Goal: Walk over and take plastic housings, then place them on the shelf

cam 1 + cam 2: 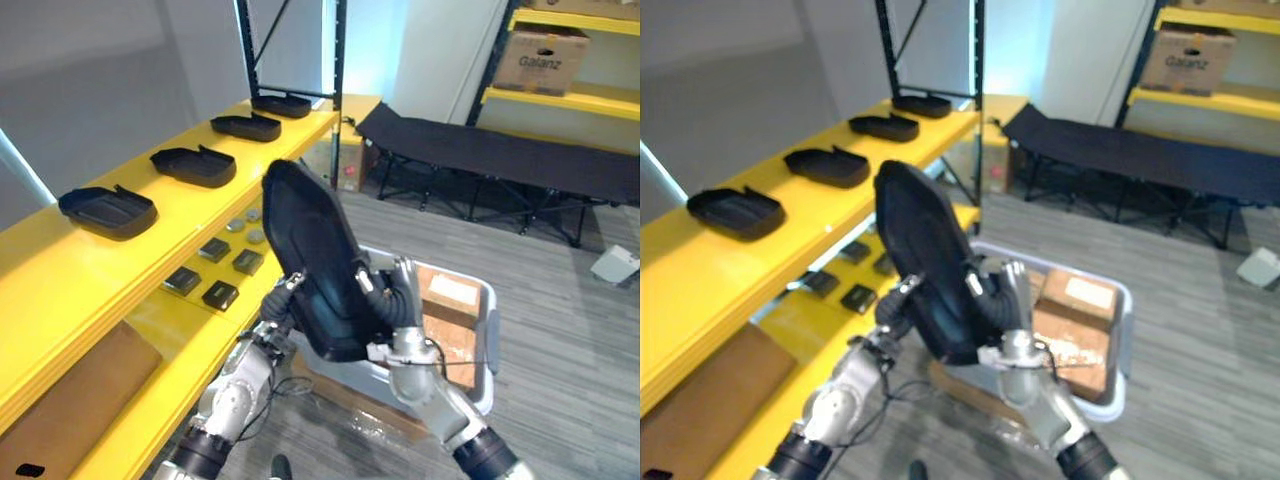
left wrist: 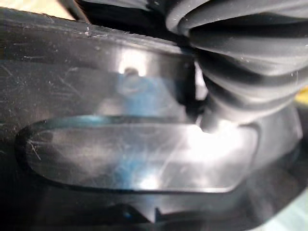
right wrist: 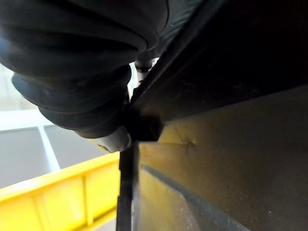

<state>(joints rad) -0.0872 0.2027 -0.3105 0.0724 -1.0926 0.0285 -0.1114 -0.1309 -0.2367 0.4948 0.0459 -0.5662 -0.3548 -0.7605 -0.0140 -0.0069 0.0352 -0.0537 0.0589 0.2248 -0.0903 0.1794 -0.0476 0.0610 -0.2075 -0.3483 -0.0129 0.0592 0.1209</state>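
The silver-grey, jointed metal left arm and right arm carry dark ribbed covers over the left hand and right hand.

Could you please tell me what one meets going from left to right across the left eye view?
The nearest housing on the yellow shelf → held housing → grey bin → white object.

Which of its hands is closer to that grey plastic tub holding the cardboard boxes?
Right. The right hand grips the black plastic housing on the side facing the grey plastic tub; the left hand grips the opposite edge, toward the yellow shelf.
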